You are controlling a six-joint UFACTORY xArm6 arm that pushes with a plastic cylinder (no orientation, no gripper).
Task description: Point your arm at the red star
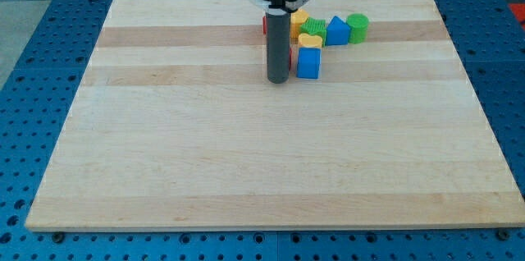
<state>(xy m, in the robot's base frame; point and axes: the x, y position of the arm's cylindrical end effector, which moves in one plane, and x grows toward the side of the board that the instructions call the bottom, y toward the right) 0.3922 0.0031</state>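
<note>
Red star behind my tip

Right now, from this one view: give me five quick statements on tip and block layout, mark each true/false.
1. My tip rests on the wooden board, just to the view's left of the blue cube. True.
2. The blocks are spread over the whole board. False: they cluster near the view's top, right of centre.
3. The red block is in full view. False: the rod hides most of it, so its shape cannot be made out.
4. A green round block sits at the cluster's right end. True.
5. The blue triangular block lies left of the rod. False: right of it.
</note>
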